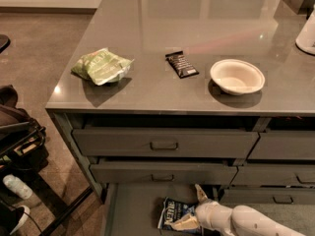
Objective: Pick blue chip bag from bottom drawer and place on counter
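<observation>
The blue chip bag (173,213) lies flat on the floor of the open bottom drawer (133,208), at the lower middle of the camera view. My gripper (191,209) reaches in from the lower right on its white arm and sits low over the bag's right end. Its fingers are spread: one fingertip (199,192) points up past the bag's right edge, and the other lies along the bag's lower edge. The bag rests on the drawer floor. The glossy dark-grey counter (147,28) spans the top of the view above the drawers.
On the counter lie a green chip bag (102,66), a slim black candy bar (181,64) and a white bowl (236,76). A white object (307,33) stands at the right edge. Two shut upper drawers (164,144) overhang the open one. Dark bags and cables (17,141) sit on the floor at left.
</observation>
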Controlling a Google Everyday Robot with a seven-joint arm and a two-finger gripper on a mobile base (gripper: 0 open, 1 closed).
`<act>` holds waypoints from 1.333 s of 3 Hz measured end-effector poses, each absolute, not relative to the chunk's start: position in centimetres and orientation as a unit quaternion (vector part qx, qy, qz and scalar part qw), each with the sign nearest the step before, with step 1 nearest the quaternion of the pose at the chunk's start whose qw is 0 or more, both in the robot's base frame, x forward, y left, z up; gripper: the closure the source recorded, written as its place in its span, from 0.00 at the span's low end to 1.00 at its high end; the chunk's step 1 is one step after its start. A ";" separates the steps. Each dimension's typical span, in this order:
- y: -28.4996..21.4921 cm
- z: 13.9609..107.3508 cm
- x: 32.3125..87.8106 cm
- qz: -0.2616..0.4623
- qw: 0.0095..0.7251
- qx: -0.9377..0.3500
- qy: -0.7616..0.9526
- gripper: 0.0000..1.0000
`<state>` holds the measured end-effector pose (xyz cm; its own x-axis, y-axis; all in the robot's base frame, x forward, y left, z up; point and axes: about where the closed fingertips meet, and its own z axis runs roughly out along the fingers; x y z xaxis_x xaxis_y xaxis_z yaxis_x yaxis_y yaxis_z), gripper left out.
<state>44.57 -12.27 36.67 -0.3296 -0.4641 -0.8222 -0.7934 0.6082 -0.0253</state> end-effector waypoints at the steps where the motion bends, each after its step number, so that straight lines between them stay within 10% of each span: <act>1: -12.2 33.0 45.0 0.211 0.426 -0.385 0.791 0.00; 4: -11.2 24.5 45.3 0.258 0.417 -0.354 0.796 0.00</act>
